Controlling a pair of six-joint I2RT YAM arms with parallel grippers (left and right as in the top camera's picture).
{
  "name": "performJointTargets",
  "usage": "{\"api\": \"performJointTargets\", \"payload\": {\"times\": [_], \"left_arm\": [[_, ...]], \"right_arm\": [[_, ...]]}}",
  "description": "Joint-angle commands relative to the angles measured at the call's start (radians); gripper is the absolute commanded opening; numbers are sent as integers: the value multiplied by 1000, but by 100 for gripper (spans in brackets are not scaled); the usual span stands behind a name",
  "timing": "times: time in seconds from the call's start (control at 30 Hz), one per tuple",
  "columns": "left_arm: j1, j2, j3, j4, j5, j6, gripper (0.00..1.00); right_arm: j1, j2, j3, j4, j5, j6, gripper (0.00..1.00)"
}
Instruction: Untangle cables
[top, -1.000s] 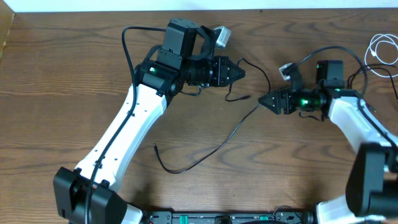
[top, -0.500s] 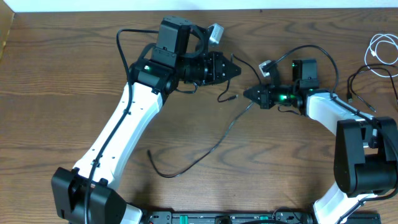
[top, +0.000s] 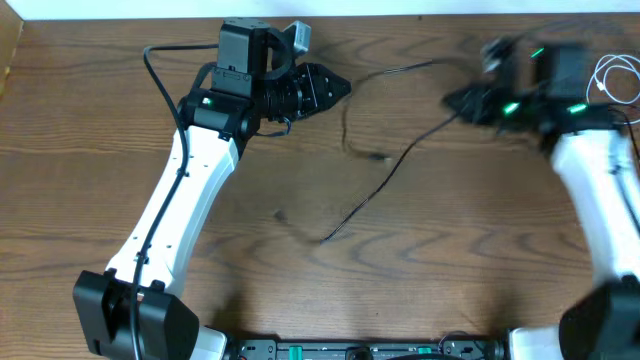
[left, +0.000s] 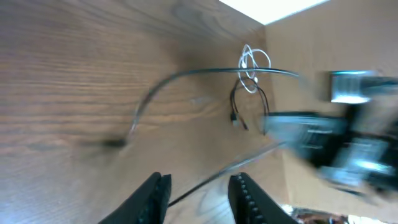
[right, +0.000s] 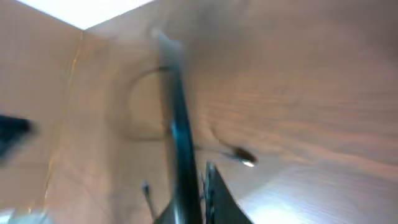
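Just now the left gripper (top: 338, 86) let go: jaws partly apart, empty, backed off twd far-left. The right gripper (top: 457, 100), clamped on the black cable (top: 390, 177), swung twd tabletop's far-right corner near the white cable (top: 612, 78). Black cable's pulled straighter, so prob. less tangle.

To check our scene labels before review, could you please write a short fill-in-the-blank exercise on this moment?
1. The looped cable near the table's far right edge is ___ in colour.
2. The right fingers are shut on the long ___ cable.
3. In the left wrist view, the left fingers stand ___, clamping nothing.
4. The table has a top of brown ___.

Missing words: white; black; open; wood.
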Motion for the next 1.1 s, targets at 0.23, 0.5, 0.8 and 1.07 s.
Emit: {"api": "performJointTargets", "payload": {"times": [0.23,0.5,0.8,1.07], "left_arm": [[0,-21,2,-3,-55,3,43],[0,-21,2,-2,-67,2,43],[0,-21,2,-2,-67,2,43],[0,-21,2,-2,-67,2,43]], "right_arm": [[-243,23,632,-438,250,-102,1],[-524,23,784,-447,384,-42,1],[-842,34,791,-380,356,104,1],[-953,169,791,-437,396,124,1]]}}
